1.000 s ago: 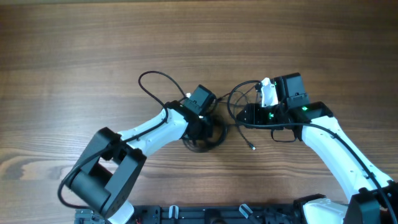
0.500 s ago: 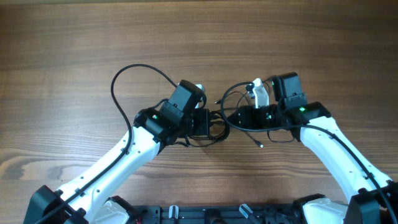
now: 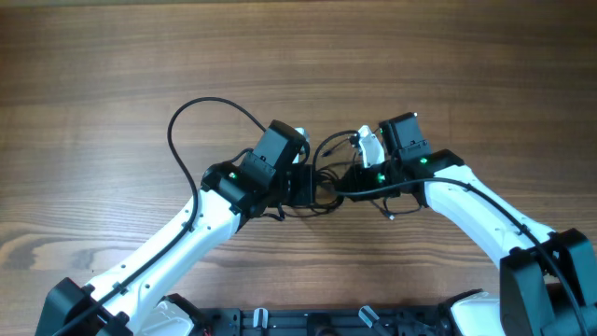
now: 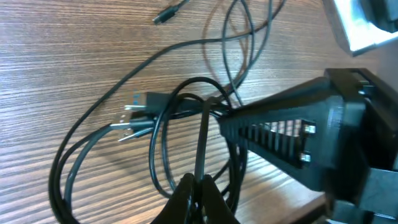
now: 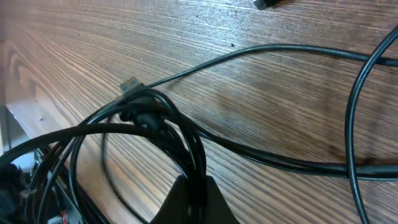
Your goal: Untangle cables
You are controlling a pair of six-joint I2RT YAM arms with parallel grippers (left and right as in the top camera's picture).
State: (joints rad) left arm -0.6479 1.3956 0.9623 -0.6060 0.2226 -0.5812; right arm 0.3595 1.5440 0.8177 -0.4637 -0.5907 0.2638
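Observation:
The cables [image 3: 322,180] are thin black cords tangled in the middle of the wooden table between my two arms. The left arm's own cable arcs out to the upper left, and a small plug end [image 3: 390,217] lies below the right arm. My left gripper [image 3: 312,184] is shut on a single strand [image 4: 204,134] that rises from its tips [image 4: 200,186]. Silvery plugs [image 4: 132,119] lie on the wood just beyond. My right gripper [image 3: 343,180] faces it from the right, shut on a few bundled strands [image 5: 194,186]. Another plug [image 5: 129,84] shows behind the coil.
The wooden table [image 3: 112,56] stretches bare to the back and both sides. The right gripper's black finger [image 4: 292,134] fills the right of the left wrist view, very close to my left tips. A black rail [image 3: 308,322] runs along the front edge.
The right gripper has slid left into the tangle and closed on a bundle of strands. The left arm rose early in the second, widening the loop of its own cable, then held still.

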